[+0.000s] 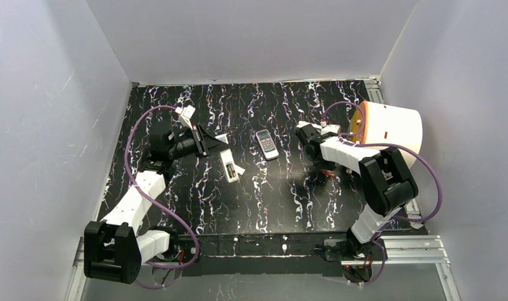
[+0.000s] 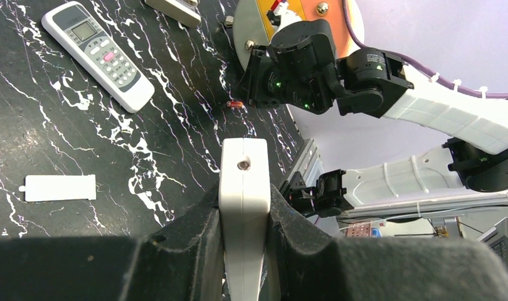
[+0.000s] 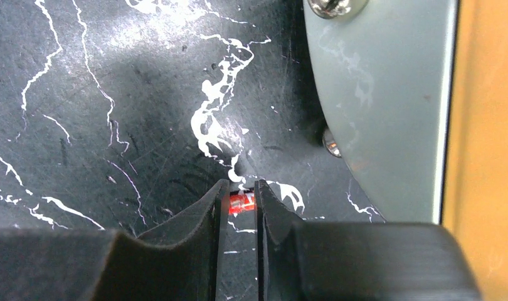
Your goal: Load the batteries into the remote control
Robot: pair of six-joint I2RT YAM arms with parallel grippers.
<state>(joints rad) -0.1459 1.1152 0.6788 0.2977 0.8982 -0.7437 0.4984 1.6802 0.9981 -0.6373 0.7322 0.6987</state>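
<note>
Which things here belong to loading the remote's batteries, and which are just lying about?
For the job: held remote, in left gripper; red battery, on the table at right gripper; loose battery cover, probably off the held remote.

Lying about: second remote on the table; white-and-orange drum.

I see left arm [image 1: 133, 204], right arm [image 1: 380, 182]: white shells, black joint housings, purple cables [image 1: 138, 122]. Right claw [image 3: 241, 188]: matte black wedge fingers [image 3: 176, 244]. Green LEDs [image 2: 278, 81] on wrist.
</note>
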